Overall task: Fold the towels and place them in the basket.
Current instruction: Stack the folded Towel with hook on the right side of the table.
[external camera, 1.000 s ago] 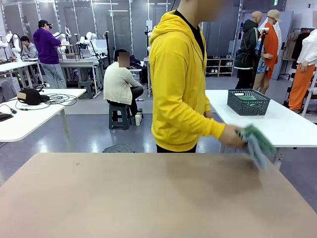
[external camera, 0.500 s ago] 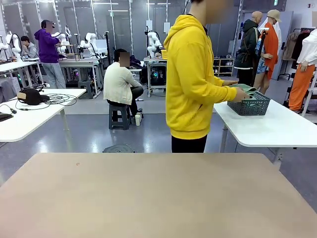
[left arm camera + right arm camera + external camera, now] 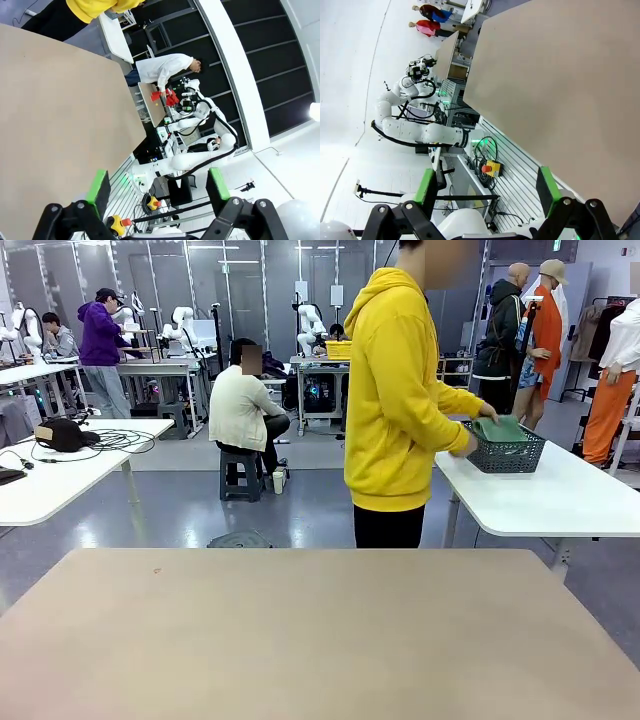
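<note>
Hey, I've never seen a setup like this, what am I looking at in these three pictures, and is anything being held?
This is a two-armed robot at a tan table. The front picture comes from a fixed camera between the arms, looking across the table at a person in a yellow hoodie. The other two come from cameras on the robot's wrists, looking along each hand's two green-padded fingers. The left hand and the right hand are both open, holding nothing. At a white side table behind, the person's hand rests on a sea-green towel in a dark grey basket.
</note>
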`<state>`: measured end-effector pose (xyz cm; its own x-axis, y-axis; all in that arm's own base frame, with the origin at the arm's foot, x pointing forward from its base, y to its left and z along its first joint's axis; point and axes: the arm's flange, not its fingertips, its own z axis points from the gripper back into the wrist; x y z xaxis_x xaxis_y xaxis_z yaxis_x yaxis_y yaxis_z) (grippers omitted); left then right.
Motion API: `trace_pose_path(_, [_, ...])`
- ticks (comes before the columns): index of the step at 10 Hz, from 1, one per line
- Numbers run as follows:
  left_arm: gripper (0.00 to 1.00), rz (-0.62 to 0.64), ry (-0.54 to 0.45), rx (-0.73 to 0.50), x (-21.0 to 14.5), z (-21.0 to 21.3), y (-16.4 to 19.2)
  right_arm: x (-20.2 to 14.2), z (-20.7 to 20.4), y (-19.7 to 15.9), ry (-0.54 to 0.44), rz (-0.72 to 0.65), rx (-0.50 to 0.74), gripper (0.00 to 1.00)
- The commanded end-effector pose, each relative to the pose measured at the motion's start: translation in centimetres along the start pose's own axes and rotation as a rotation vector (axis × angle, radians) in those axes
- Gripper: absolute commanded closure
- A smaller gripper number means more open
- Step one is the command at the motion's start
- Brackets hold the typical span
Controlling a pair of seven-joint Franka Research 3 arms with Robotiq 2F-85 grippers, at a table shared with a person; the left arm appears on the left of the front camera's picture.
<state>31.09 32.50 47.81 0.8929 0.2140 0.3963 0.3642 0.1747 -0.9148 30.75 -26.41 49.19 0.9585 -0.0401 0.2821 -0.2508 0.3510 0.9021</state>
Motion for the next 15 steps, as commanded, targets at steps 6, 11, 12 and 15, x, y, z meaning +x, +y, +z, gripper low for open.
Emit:
trace_pose_path(6, [0.02,-0.001,0.004,0.001,-0.25,-0.04,-0.18,-0.18,0.12,-0.16,0.007,-0.002,-0.015,0.0])
trace_pose_path(11, [0.02,-0.001,0.004,0.001,-0.25,-0.04,-0.18,-0.18,0.12,-0.16,0.007,-0.002,-0.015,0.0])
trace_pose_path(12, [0.02,-0.001,0.004,0.001,-0.25,-0.04,-0.18,-0.18,0.12,-0.16,0.007,-0.002,-0.015,0.0])
trace_pose_path(15, [0.02,-0.001,0.004,0.001,-0.25,-0.04,-0.18,-0.18,0.12,-0.16,0.007,-0.002,-0.015,0.0])
